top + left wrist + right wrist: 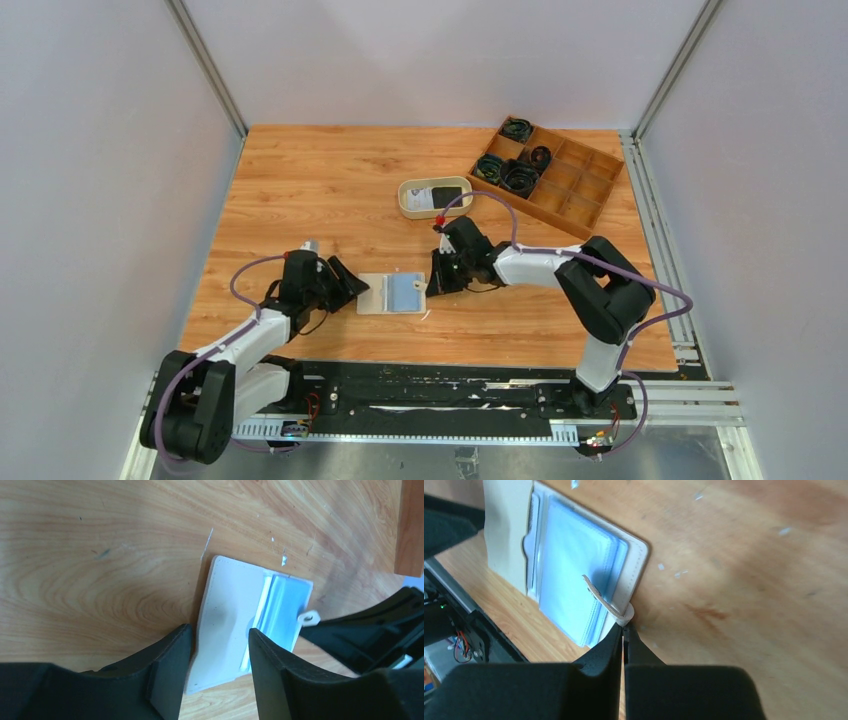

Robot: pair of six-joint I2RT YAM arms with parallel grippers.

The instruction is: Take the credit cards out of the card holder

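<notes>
**Card holder pinned open between two arms**

The card holder (pixel 392 294) is seen lying open and flat on the wooden tabletop (pixel 330 180), near the front edge and between the two arms. Its beige flap is turned toward the left arm and its pale blue sleeves toward the right. The right end effector (pixel 624 630) is clenched on the base of the snap tab (pixel 604 600) at the holder's outer edge, its fingers pressed together with no gap left. The left end effector (pixel 219 631) is released, and its fingers (pixel 170 675) are spread wide at the near edge of the beige flap. Whether they touch the flap cannot be told. No card can be made out inside the blue sleeves.

Farther back, just beyond the right arm's wrist, an oval tray (pixel 404 200) is shown holding what appear to be two credit cards (pixel 446 195), one dark and one pale. Right beside it, a wooden compartment box (pixel 585 188) is set at the far right corner, with black cable coils (pixel 520 178) in several of its sections.
</notes>
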